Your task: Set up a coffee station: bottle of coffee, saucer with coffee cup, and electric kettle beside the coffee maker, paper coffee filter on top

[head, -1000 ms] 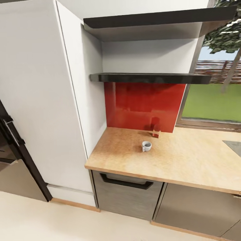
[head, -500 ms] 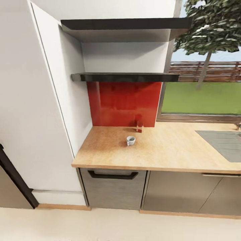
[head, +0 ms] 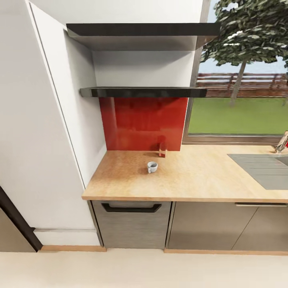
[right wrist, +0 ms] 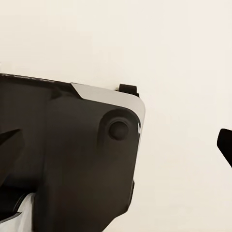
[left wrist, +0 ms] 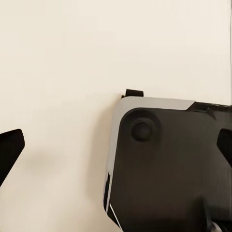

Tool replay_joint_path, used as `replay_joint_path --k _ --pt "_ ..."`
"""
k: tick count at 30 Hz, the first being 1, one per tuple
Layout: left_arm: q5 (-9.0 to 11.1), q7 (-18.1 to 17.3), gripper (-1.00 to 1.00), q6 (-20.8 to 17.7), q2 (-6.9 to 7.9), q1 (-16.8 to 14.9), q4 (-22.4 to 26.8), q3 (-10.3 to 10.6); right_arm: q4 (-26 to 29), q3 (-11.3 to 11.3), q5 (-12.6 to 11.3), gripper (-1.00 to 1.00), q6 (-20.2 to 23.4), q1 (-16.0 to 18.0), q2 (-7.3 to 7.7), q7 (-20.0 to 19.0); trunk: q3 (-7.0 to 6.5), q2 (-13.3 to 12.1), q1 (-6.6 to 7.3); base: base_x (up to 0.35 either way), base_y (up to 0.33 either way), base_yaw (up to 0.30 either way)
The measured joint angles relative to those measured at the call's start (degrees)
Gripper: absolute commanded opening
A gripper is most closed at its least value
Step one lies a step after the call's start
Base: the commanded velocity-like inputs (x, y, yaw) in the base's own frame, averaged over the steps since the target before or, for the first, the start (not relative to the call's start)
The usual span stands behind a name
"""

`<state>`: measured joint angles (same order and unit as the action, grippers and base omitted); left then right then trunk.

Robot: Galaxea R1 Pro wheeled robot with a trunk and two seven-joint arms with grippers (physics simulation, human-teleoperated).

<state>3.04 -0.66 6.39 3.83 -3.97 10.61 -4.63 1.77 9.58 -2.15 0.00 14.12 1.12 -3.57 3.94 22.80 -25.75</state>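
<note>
Coffee cup (head: 152, 167) stands upright on wooden counter (head: 200, 180).

Both arms hang low, wrists aimed straight down. My left gripper (left wrist: 116, 154) is spread wide, its black wedge-shaped fingertips (left wrist: 9, 150) out at the two sides of the left wrist view with nothing between them. Below it sits my own dark wheeled base with a light grey rim (left wrist: 164, 179). My right gripper (right wrist: 116, 145) mirrors that: fingertips (right wrist: 226, 145) wide apart, nothing held, hanging over the base (right wrist: 63, 159).
</note>
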Motion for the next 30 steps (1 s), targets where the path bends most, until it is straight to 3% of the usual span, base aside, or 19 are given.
replay_joint_path --k 7,15,16,17,18,19,20,24,30 --pt "-0.09 -0.17 1.00 0.00 -0.14 -1.06 0.97 0.12 0.12 -0.19 -0.13 1.00 0.00 0.00 -0.41 0.01 0.00 0.00 0.00 0.000 0.000 0.000" --pt "-0.17 -0.60 1.00 -0.12 0.17 -6.96 7.19 0.25 1.21 -0.22 -0.16 1.00 -0.09 0.01 -1.35 -0.11 -0.01 0.00 0.00 0.000 0.000 0.000" --pt "-0.35 -3.82 1.00 -0.18 0.32 -7.84 13.66 0.71 3.36 0.08 0.06 1.00 -0.42 0.01 -1.28 -0.11 0.01 0.00 0.00 0.000 0.000 0.000" --pt "-0.69 -5.47 1.00 -0.23 0.32 -12.59 16.66 1.03 3.41 0.10 0.10 1.00 -0.84 0.00 -1.23 -0.09 -0.01 0.00 0.00 0.000 0.000 0.000" --pt "-1.27 -7.57 1.00 -0.36 0.32 -13.30 18.25 1.52 3.36 0.11 0.10 1.00 -1.51 0.00 -1.16 -0.06 -0.02 -0.01 0.00 0.000 0.000 0.000" --pt "-3.99 -15.07 1.00 -0.93 0.17 -12.08 23.01 2.74 3.21 0.15 0.15 1.00 -3.87 0.00 -1.08 0.01 -0.01 0.01 0.01 0.000 0.000 0.000" --pt "-5.44 -19.09 1.00 -1.97 0.08 -12.36 25.69 3.04 3.17 0.18 0.15 1.00 -4.51 -0.02 -1.06 0.04 -0.01 0.00 0.00 0.000 0.000 0.000" --pt "-7.27 -26.88 1.00 -7.52 -0.39 -13.73 30.85 3.29 3.14 0.22 0.16 1.00 -5.07 -0.02 -1.10 0.05 -0.01 -0.01 0.00 0.000 0.000 0.000" --pt "-7.77 -36.91 1.00 -15.91 -0.90 -17.38 37.58 3.35 3.13 0.21 0.16 1.00 -5.21 -0.02 -1.18 0.06 -0.01 -0.01 0.00 0.000 0.000 0.000"
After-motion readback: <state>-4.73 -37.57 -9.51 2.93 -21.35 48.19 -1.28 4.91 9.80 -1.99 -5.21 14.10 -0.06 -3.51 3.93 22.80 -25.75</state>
